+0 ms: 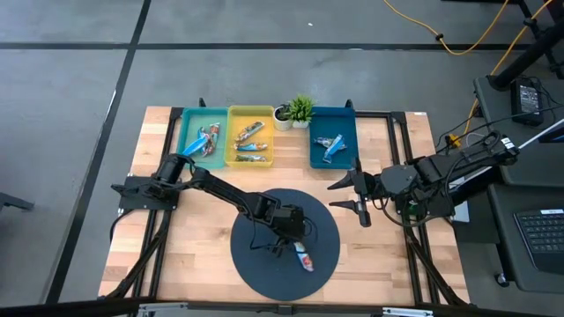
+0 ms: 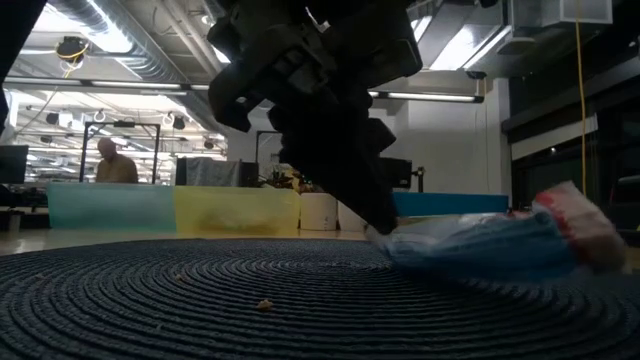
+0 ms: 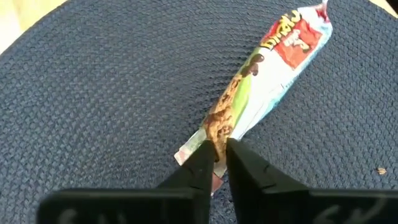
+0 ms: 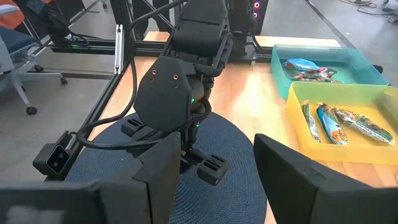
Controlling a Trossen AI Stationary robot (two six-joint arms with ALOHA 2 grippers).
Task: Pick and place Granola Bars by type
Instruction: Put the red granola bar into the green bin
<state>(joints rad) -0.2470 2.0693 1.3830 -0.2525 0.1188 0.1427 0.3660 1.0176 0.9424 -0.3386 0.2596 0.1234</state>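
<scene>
Pinching the far end of a granola bar [image 3: 264, 74] (red, white and green wrapper) between nearly closed fingers, our left gripper [image 3: 216, 155] stood low over the dark round mat [image 1: 256, 264]. That bar lay flat on the mat's near right part. Our right gripper [image 1: 352, 194] waited with fingers spread, right of the mat, near the blue bin [image 1: 314, 132]. Beyond stood teal bin [image 1: 187, 132], yellow bin [image 1: 231, 132], and potted plant [image 1: 300, 109].
</scene>
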